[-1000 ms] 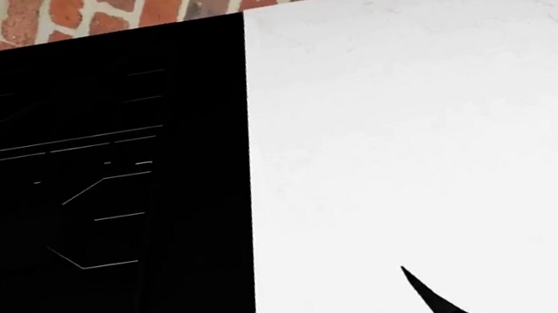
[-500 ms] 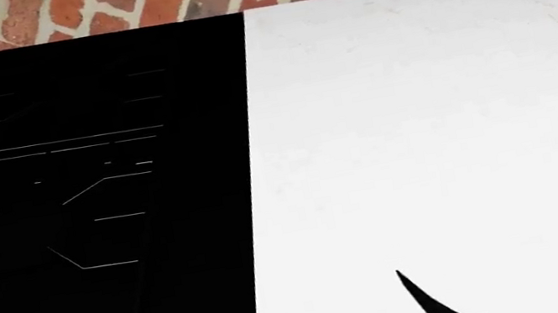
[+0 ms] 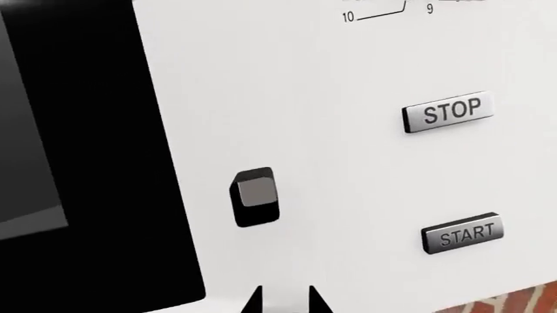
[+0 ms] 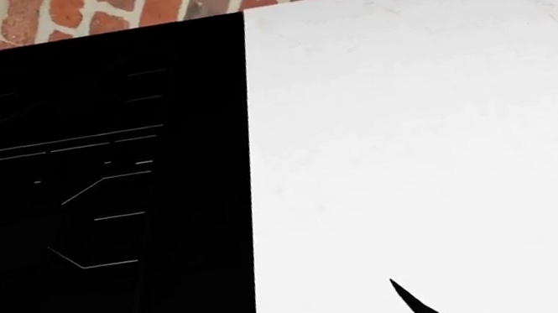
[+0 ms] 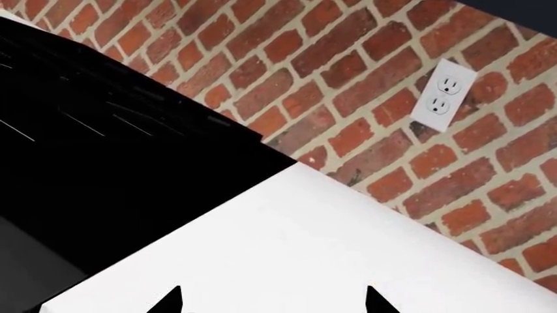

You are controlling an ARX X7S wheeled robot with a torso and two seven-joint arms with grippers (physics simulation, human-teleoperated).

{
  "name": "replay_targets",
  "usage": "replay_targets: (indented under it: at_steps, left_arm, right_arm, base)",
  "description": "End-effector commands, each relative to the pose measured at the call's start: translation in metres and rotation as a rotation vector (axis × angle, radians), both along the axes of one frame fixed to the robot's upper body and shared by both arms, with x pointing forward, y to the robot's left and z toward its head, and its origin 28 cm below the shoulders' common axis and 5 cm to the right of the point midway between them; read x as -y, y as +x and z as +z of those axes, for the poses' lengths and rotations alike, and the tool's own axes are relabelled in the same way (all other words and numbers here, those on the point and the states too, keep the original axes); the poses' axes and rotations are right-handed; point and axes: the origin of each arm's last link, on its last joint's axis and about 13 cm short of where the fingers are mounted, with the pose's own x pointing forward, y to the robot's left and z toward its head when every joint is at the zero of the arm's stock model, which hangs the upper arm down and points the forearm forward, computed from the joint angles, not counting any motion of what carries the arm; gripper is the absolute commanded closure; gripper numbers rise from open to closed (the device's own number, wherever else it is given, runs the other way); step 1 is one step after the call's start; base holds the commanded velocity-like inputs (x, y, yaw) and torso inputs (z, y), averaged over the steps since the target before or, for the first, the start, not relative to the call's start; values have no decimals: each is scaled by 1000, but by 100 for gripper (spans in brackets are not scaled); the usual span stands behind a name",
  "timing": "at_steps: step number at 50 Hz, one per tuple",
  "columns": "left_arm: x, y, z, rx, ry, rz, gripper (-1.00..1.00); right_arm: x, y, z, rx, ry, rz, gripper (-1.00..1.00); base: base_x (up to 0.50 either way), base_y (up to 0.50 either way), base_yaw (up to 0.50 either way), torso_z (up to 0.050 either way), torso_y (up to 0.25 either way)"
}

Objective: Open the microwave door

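Since the task turns on the door release, note first the small square grey button (image 3: 255, 193) in its black recess on the white microwave panel (image 3: 348, 163), seen in the left wrist view. It sits between the dark door window (image 3: 78, 130) and the column of STOP (image 3: 451, 112) and START (image 3: 463, 233) keys, nearer the window's edge. Judged to be the door-open button, though unlabelled.

Left gripper (image 3: 285, 301): only two dark fingertips show at the frame edge, a narrow gap between them, nothing held. The button lies straight ahead of the tips along the approach axis, slightly off toward the window side, not yet touched. Its recess is taller than wide, running parallel to the door edge.

Right gripper (image 5: 271, 301): tips spread wide, empty, hanging over a white top surface (image 5: 331, 248) with the brick wall (image 5: 348, 98) and an outlet (image 5: 444, 94) beyond. It faces away from the panel.

Left arm is clearly the nearer; the next move would likely be a short forward press.
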Motion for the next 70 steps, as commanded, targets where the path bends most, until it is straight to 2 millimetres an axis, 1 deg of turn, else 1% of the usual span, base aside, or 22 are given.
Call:
replay_targets:
  at_steps: [1, 5, 6, 19, 27, 30, 34, 40, 55, 70]
  left_arm:
    - [-4, -33, 41, 92, 23, -46, 100]
    - [-10, -47, 52, 117, -4, -76, 100]
    - [-12, -52, 51, 117, -11, -84, 100]
    - [-18, -103, 8, 139, 44, -109, 100]
    - [-15, -127, -13, 162, 73, -148, 100]
    - [-15, -130, -17, 166, 79, -160, 100]
    - [-11, -143, -22, 174, 93, -179, 100]
    - [-10, -150, -26, 181, 105, -188, 100]
    - [-7, -159, -33, 165, 129, -217, 100]
    - [-6, -156, -38, 162, 155, -217, 100]
  right_arm:
    - [0, 0, -4, -9, -2, 5, -100]
    - [0, 0, -4, -9, -3, 7, -100]
    - [-1, 0, -3, -9, -4, 8, -100]
    - [-2, 0, -4, -14, -7, 16, -100]
    - [-2, 0, -5, -19, -10, 20, -100]
    - [-2, 1, -7, -22, -13, 24, -100]
    - [-2, 1, -8, -26, -14, 26, -100]
    - [-2, 1, -9, -28, -16, 28, -100]
    - [-2, 1, -9, -27, -18, 28, -100]
    - [-2, 2, -9, -27, -19, 26, -100]
  base:
    - [0, 0, 0, 0, 0]
    - [0, 0, 0, 0, 5]
    - [0, 0, 0, 16, 10]
    - [0, 0, 0, 1, 3]
    - [0, 0, -1, 1, 4]
    - [0, 0, -3, 0, 3]
    - [0, 0, -2, 0, 0]
    - [0, 0, -2, 0, 2]
    - [0, -1, -2, 0, 1]
    - [-1, -3, -3, 0, 0]
